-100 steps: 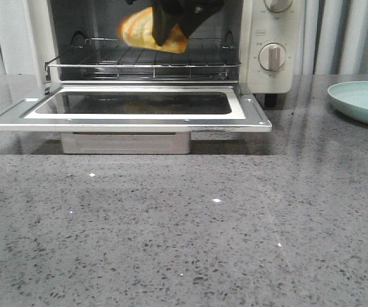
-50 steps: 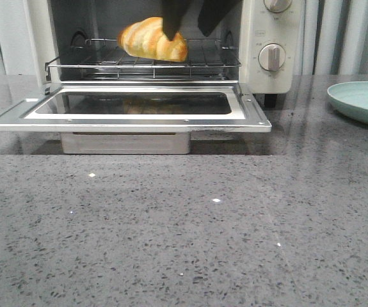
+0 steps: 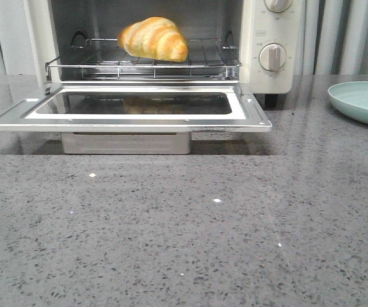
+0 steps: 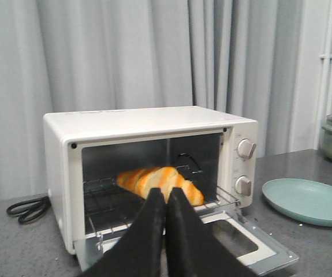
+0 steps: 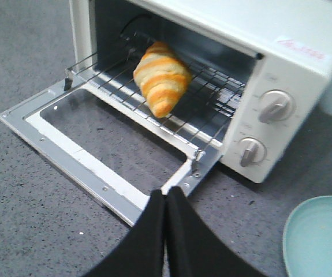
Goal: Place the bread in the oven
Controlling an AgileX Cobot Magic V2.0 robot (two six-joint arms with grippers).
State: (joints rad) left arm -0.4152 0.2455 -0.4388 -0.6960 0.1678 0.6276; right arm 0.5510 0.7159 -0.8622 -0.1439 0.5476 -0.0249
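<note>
The bread [image 3: 153, 39] lies on the wire rack [image 3: 203, 61] inside the oven [image 4: 148, 124], released and resting free, which suggests the placing step is done. The door [image 3: 126, 110] hangs flat open over the worktop [image 3: 184, 224], likely left down so an arm could reach in. The left end effector [image 4: 166, 199] and right end effector [image 5: 166, 199] each show fingers pressed together, holding nothing, both outside the oven. Counted: one bread, one oven, two knobs, one pale green plate [image 3: 363, 101]
</note>
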